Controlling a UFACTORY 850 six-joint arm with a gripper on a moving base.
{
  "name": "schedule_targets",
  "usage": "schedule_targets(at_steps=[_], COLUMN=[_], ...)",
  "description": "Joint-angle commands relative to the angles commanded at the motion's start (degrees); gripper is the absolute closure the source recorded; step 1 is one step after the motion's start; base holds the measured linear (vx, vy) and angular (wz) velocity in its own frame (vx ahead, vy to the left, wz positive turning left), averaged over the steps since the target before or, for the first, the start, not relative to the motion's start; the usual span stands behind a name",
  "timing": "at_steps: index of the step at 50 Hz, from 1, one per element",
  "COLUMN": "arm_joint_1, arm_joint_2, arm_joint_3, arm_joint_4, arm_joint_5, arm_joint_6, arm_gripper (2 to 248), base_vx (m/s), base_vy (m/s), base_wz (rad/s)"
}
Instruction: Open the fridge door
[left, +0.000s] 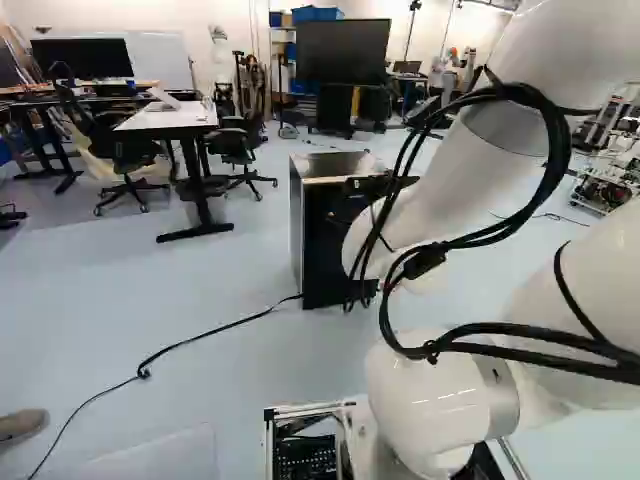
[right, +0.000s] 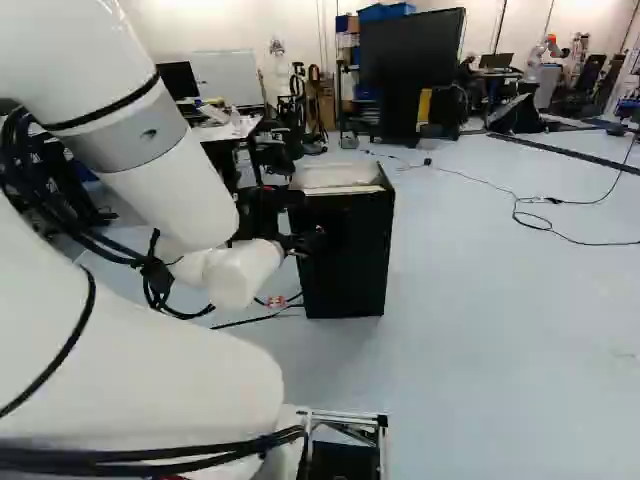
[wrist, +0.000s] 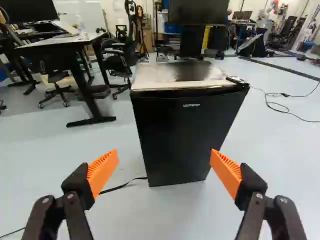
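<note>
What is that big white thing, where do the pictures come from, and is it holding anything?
It's a robot: a smooth, white, jointed arm on a base that can roll. Its hand is a black metal gripper with two fingers wearing ridged orange pads.

Two pictures come from cameras on the base behind the arm, one at its left and one at its right. The third comes from its wrist, looking past the fingers.

Ahead, a small, boxy black fridge with a shut door stands on the pale blue floor. The fingers are wide apart with nothing gripped, so it isn't holding anything.
</note>
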Motion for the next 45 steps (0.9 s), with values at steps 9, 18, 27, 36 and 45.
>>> schedule_targets(at_steps=[9, 18, 27, 36, 45], arm_joint_1=[0.0, 0.0, 0.0, 0.0, 0.0], arm_joint_2=[0.0, 0.0, 0.0, 0.0, 0.0], arm_joint_3=[0.0, 0.0, 0.0, 0.0, 0.0], arm_joint_4=[0.0, 0.0, 0.0, 0.0, 0.0], arm_joint_5=[0.0, 0.0, 0.0, 0.0, 0.0], arm_joint_6=[0.0, 0.0, 0.0, 0.0, 0.0], arm_gripper=[3, 3, 3, 3, 3], base_vx=[0.0, 0.0, 0.0, 0.0, 0.0], base_vy=[0.0, 0.0, 0.0, 0.0, 0.0], base_wz=[0.0, 0.0, 0.0, 0.0, 0.0])
